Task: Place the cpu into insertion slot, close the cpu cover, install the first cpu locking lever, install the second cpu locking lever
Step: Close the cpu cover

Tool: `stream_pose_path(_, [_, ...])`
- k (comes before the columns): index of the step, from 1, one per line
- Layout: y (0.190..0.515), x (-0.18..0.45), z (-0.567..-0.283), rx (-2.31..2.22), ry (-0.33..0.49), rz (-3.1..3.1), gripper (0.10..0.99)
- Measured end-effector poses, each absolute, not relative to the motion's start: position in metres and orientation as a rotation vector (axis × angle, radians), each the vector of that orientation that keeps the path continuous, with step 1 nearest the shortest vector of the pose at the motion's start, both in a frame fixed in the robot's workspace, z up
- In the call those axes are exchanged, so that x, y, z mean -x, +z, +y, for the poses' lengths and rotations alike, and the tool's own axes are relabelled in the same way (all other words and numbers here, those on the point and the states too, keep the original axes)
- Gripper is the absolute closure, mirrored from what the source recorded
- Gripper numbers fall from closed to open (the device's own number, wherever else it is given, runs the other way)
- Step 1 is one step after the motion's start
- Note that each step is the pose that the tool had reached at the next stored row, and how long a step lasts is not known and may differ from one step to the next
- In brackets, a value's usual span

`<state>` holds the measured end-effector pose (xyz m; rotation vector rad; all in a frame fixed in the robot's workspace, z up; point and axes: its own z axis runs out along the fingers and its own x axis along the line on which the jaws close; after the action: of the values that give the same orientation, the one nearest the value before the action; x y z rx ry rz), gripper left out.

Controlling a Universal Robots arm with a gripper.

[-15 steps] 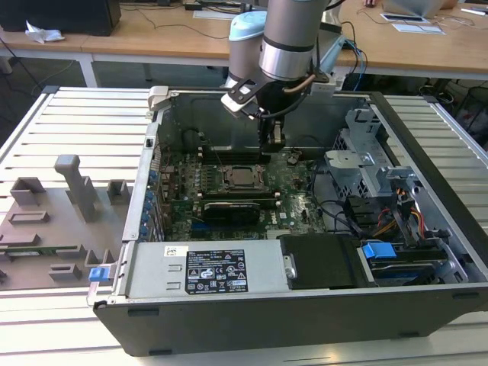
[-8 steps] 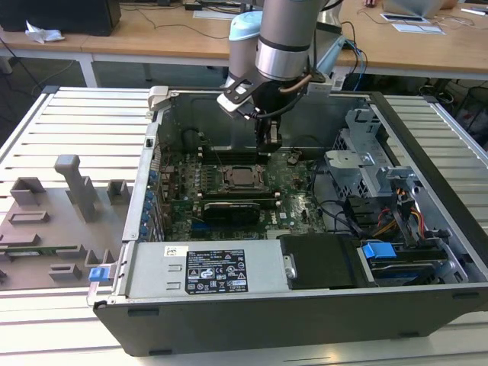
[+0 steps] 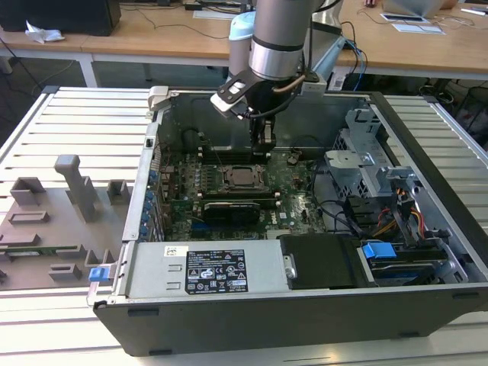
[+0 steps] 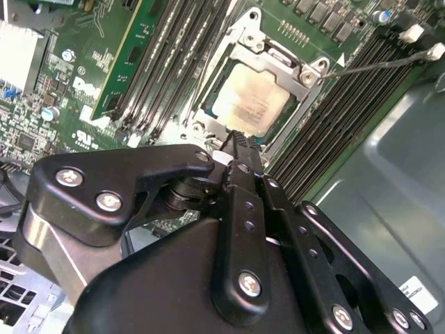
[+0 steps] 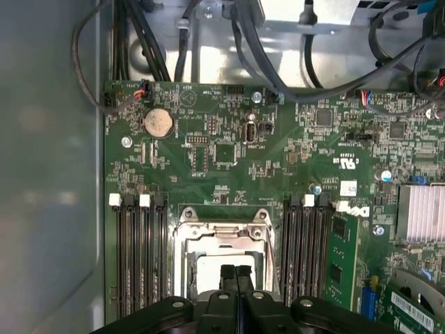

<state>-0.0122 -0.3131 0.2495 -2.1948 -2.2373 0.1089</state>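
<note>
gripper pinched tight, empty, hovering right over socket | cpu seated in insertion slot, cpu cover down over it | imo press the cover's frame edge gently, never the chip

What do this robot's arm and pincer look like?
The arm is a silver-grey metal tube with a light blue joint cap. The pincer is black, built of jointed links with silver screws.

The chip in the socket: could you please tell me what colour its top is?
Pale silver-grey; the chip shows best in the second wrist view.
</note>
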Motion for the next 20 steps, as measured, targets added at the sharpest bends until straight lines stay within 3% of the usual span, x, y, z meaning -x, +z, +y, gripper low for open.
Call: stream_pose_path(20, [0.25, 0.046, -0.313, 2.195, 0.109, -2.237, 0.98])
